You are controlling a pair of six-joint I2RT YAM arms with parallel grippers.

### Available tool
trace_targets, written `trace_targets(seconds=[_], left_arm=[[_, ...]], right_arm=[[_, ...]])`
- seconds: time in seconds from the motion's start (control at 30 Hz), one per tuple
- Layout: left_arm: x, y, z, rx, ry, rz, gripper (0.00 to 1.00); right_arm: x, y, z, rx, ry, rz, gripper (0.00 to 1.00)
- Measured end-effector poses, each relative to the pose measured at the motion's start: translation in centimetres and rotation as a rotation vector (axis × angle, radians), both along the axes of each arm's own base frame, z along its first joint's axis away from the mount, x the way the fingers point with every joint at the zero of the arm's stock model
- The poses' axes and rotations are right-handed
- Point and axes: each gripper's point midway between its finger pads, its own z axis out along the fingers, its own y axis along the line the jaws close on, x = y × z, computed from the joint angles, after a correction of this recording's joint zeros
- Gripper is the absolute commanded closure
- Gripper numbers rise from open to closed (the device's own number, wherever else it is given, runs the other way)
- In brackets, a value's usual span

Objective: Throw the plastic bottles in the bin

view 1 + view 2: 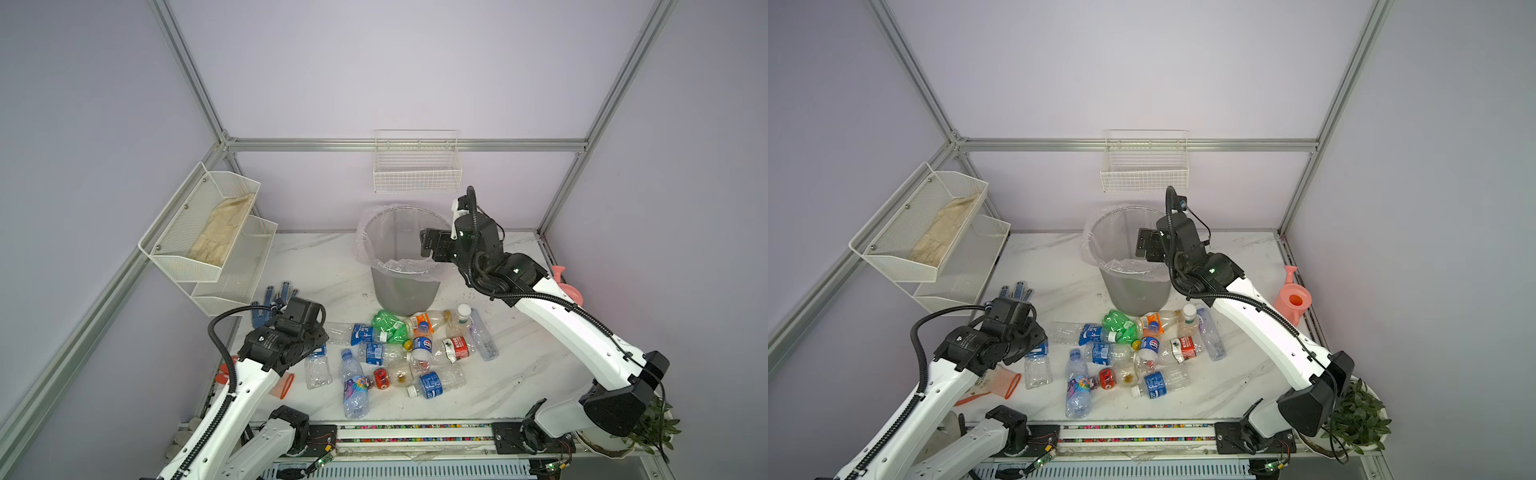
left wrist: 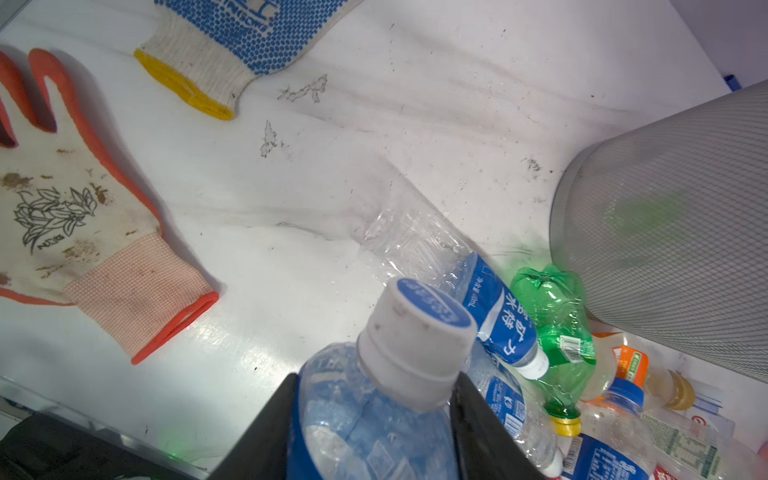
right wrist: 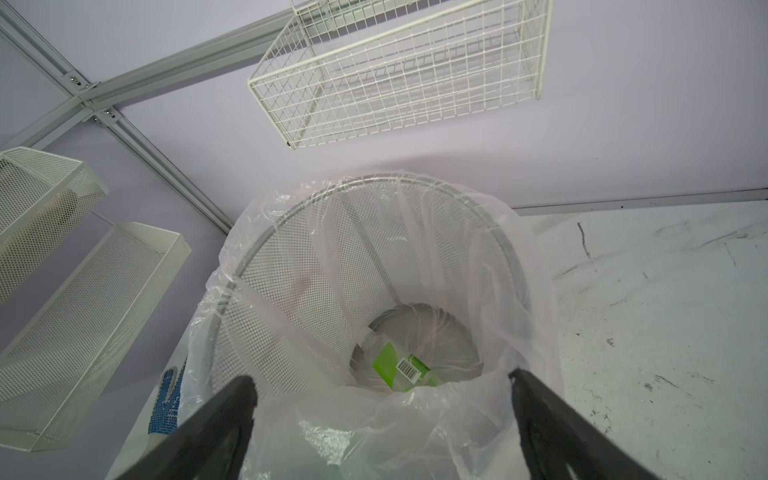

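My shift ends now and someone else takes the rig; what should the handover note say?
Left gripper: shut on a blue-labelled bottle, low over the table, not yet at the bin.
Right gripper: open, empty, above the bin's rim.
Done: one green-labelled bottle lies in the bin.
Left: about a dozen bottles lie on the table in front of the bin. Bin the held one, then the rest.

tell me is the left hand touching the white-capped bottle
Touching. The left wrist view shows the white-capped bottle wedged between the fingers of the left hand, its blue-labelled body pressed against both with no gap.
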Motion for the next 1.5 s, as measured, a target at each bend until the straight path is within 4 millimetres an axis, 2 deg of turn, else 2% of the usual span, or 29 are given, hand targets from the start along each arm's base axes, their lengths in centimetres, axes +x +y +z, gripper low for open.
trace_targets(seconds=[0.4, 0.8, 1.03, 1.17, 1.37, 1.5], left_arm=[[3.9, -1.0, 9.4, 0.01, -0.252, -0.082, 0.53], [9.6, -3.2, 21.0, 0.026, -0.526, -0.177, 0.54], [12.1, -5.2, 28.9, 0.012, -0.748, -0.259, 0.55], [12.7, -6.2, 32.3, 0.003, -0.856, -0.298, 0.55], [13.7, -7.9, 35.6, -0.021, -0.969, -0.351, 0.55], [14.6, -9.1, 36.6, -0.042, -1.015, -0.372, 0.55]], right_arm=[[-0.1, -0.1, 0.1, 0.009, 0.0, -0.005, 0.02], [-0.9, -1.0, -0.2, 0.011, 0.006, -0.016, 0.03], [-1.3, -2.0, 0.6, 0.019, -0.013, -0.042, 0.03], [-1.5, -4.2, 1.1, 0.014, -0.02, -0.1, 0.03], [-0.6, -10.2, 1.5, 0.031, -0.019, -0.236, 0.03], [-0.8, -10.8, 1.4, 0.039, -0.009, -0.244, 0.03]])
